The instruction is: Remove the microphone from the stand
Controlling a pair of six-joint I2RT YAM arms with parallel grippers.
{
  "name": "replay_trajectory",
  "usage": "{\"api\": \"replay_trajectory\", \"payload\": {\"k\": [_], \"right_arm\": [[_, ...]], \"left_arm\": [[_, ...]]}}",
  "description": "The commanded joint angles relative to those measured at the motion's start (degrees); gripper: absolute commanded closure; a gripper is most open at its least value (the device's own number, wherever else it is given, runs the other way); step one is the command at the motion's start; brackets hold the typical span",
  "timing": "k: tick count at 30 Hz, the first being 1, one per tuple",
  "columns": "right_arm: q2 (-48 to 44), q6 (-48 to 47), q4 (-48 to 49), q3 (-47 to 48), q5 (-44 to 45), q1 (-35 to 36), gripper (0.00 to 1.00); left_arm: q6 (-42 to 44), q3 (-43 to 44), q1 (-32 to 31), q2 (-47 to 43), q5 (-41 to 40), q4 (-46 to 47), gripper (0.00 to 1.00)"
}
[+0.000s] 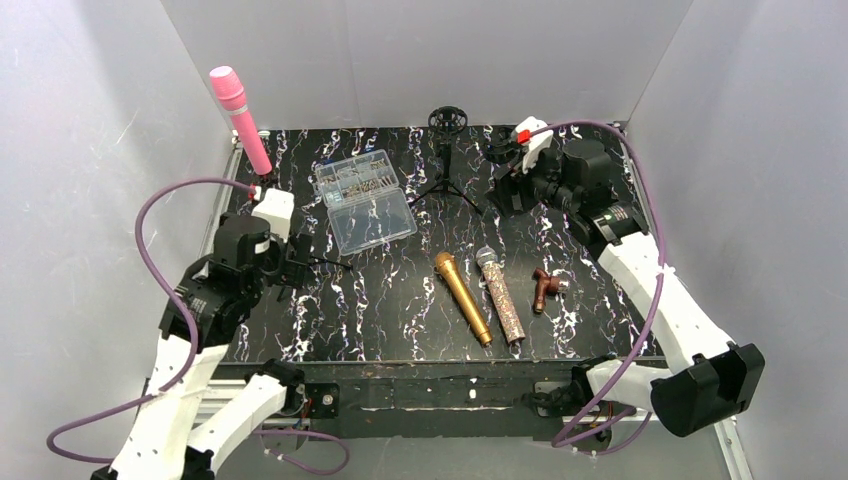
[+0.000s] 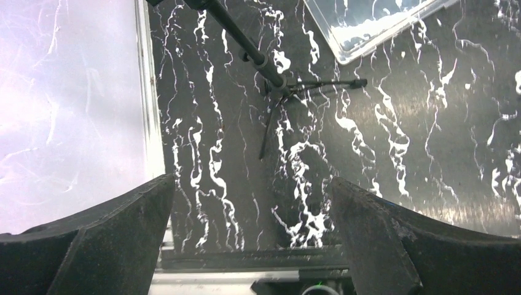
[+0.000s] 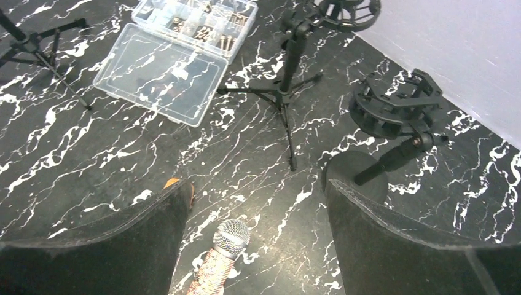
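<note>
A pink microphone (image 1: 240,112) stands tilted in a tripod stand at the far left; its pole (image 2: 242,43) and legs (image 2: 295,89) show in the left wrist view. My left gripper (image 1: 296,262) is open and empty, well above the table beside the stand's feet; in its wrist view (image 2: 252,236) the tripod lies ahead of the jaws. My right gripper (image 1: 508,188) is open and empty at the back right, far from the pink microphone; in its wrist view (image 3: 255,230) it hangs over the table.
A clear parts box (image 1: 365,200) lies left of centre. An empty tripod stand (image 1: 446,150) and a shock mount on a round base (image 3: 396,110) stand at the back. A gold microphone (image 1: 462,297), a glitter microphone (image 1: 501,294) and a small brown piece (image 1: 546,288) lie on the table.
</note>
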Motion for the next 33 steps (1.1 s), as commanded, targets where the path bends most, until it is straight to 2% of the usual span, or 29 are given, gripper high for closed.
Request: {"api": "replay_trajectory", "payload": {"k": [1, 7, 10, 18, 28, 33], "right_arm": [[1.2, -0.6, -1.9, 4.8, -0.6, 1.8, 0.12], [2.7, -0.3, -3.7, 7.3, -2.9, 3.8, 0.12], [2.7, -0.4, -3.8, 7.2, -3.1, 4.4, 0.12], [2.6, -0.5, -3.4, 5.8, -4.0, 4.8, 0.12], [4.5, 0.8, -2.5, 4.9, -4.6, 4.8, 0.12], [5.2, 1.3, -3.0, 5.8, -4.8, 4.9, 0.12]], "left_arm": [[-3.0, -8.5, 0.8, -2.7, -4.0, 12.4, 0.00], [-1.0, -16.8, 1.4, -4.1, -2.1, 25.6, 0.01], [-1.5, -16.8, 3.3, -1.6, -3.9, 27.3, 0.01], [-2.6, -17.5, 9.2, 3.4, -0.7, 36.5, 0.01], [0.0, -11.6, 11.2, 7.3, -1.4, 41.4, 0.01], [-0.3, -6.7, 12.7, 10.3, -1.5, 38.4, 0.01]]}}
